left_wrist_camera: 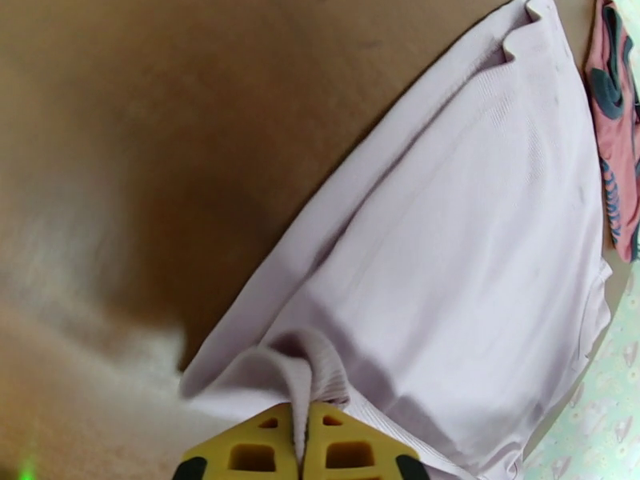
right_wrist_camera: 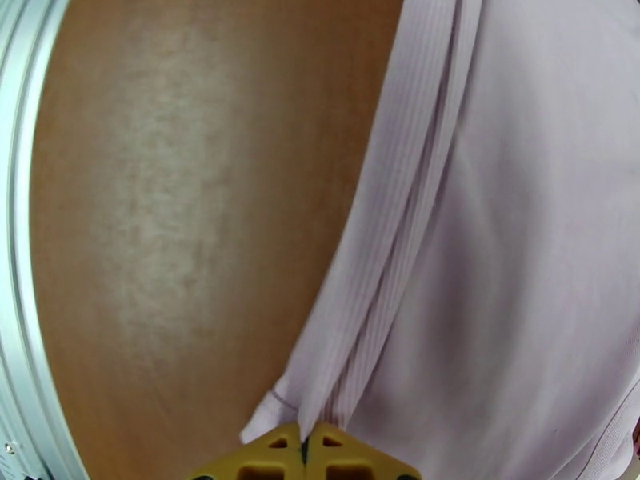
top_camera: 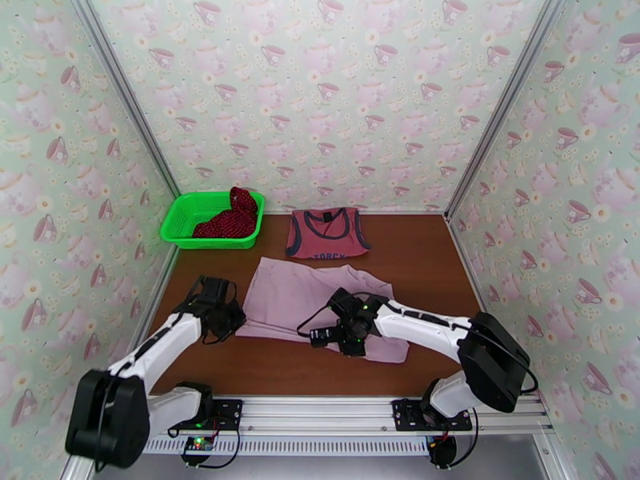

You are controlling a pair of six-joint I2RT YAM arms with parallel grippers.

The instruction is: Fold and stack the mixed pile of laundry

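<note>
Progress roughly a third by my reckoning: tank top (top_camera: pixel 326 232) lies apparently folded at the back of the surface (top_camera: pixel 424 266), mauve piece (top_camera: pixel 308 294) is spread mid-surface and not yet folded, and dotted cloth (top_camera: pixel 232 218) sits bunched in the green basket (top_camera: pixel 178 226), with nothing stacked. Left jaws are pinched shut on a raised ridge of cloth at the mauve piece's near-left edge. Right jaws are clamped tight on its ribbed near hem.

A dark-red dotted cloth (top_camera: pixel 232 218) lies in a green plastic mesh basket (top_camera: pixel 180 226), far left. A dusty-red tank top (top_camera: pixel 326 232) lies right of it, a pale mauve-pink garment (top_camera: pixel 292 294) nearer.
</note>
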